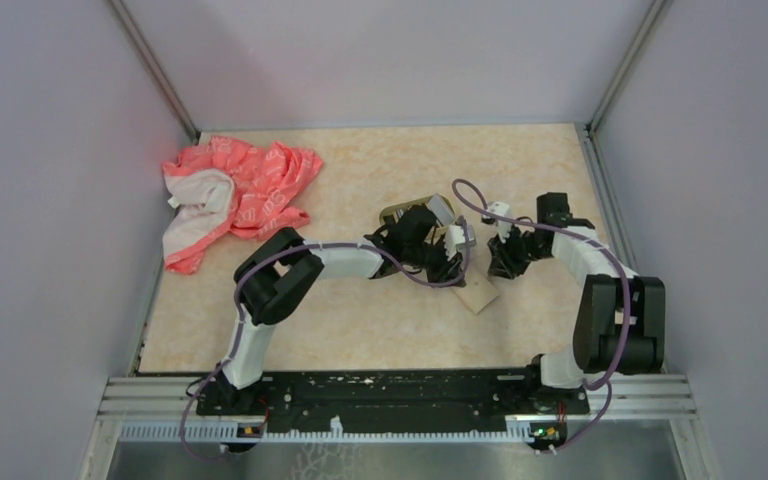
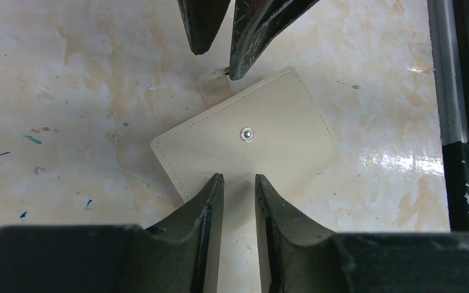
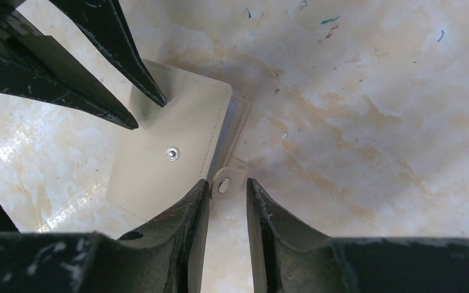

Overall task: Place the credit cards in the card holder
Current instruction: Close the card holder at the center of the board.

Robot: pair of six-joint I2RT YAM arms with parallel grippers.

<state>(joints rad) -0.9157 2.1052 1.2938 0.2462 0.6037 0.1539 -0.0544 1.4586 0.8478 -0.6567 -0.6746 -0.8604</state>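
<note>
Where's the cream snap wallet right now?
The cream snap wallet lies flat on the table, right of centre in the top view, between the left gripper and the right gripper.

card holder (image 2: 269, 116) is lying flat on the worktop (image 1: 360, 330), right of centre | left hand (image 2: 239, 178) is hanging over one edge of it | right hand (image 3: 227, 182) is straddling the strap tab (image 3: 225, 185) on the opposite side | tin (image 1: 397, 211) is sitting just behind the left hand | cloth (image 1: 230, 195) is lying back left, well apart
</note>
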